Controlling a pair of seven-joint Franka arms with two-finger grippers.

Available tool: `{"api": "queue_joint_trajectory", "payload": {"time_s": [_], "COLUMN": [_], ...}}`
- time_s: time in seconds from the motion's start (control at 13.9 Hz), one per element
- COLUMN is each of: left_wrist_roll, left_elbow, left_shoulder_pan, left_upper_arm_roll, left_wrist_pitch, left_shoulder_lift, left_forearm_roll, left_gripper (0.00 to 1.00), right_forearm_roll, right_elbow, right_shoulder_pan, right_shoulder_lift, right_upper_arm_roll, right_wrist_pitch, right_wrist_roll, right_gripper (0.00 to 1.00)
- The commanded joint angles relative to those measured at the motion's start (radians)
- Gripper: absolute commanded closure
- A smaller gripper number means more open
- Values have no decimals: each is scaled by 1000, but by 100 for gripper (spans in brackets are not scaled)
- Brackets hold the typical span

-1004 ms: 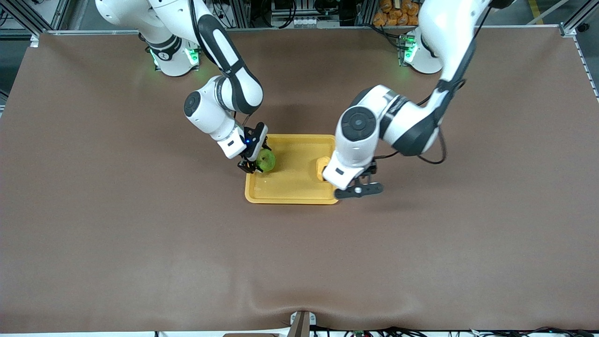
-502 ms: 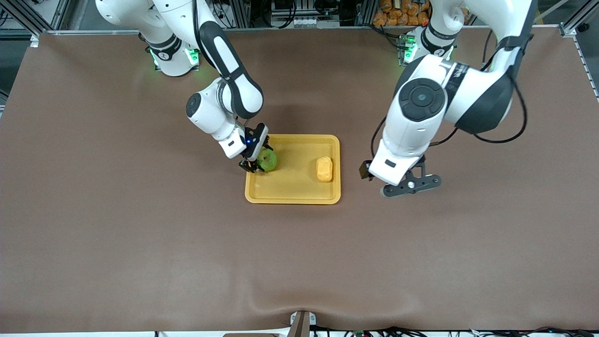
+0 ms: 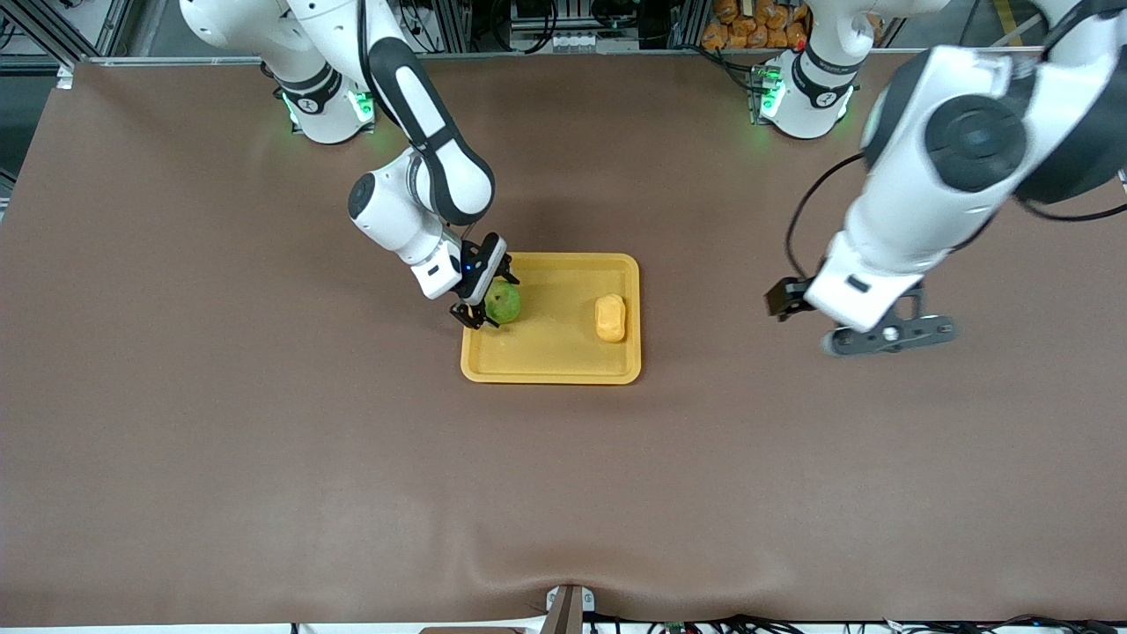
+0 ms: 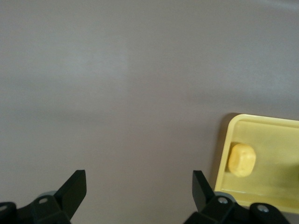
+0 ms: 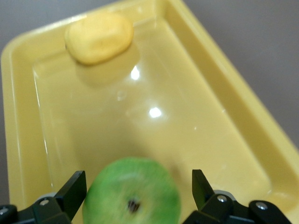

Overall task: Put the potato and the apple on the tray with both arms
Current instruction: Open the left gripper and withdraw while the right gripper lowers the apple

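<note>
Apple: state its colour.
Light green with a dark stem dimple; the apple shows best in the right wrist view.

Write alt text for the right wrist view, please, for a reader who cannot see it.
The green apple lies in the yellow tray between the open fingers of the right gripper, with gaps on both sides. The potato lies in the same tray, apart from the apple.
</note>
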Motion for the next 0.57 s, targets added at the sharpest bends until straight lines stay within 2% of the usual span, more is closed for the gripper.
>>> {"api": "queue_joint_trajectory", "payload": {"time_s": [0.0,0.22,0.5], "left_wrist_roll": [63,148,162], "left_elbow": [-12,-12,-15], "left_shoulder_pan": [63,124,163], "left_upper_arm_roll": [-11,-11,-5], "left_wrist_pitch": [-44,-87,-146], "left_shoulder_lift": [-60,-113,-155], "left_forearm_roll": [-39,-49,-66], "left_gripper": [0,0,0], "right_forearm_roll": [64,64,63], "right_elbow": [-40,-65,-88], "right_shoulder_pan": [-1,-1,-33], "right_shoulder_lift": [-81,-132,-188], "right_upper_arm_roll": [-3,-6,-7], "right_wrist_pitch": [35,39,39], "right_wrist_roll": [-66,6,67], "right_gripper": [0,0,0]}}
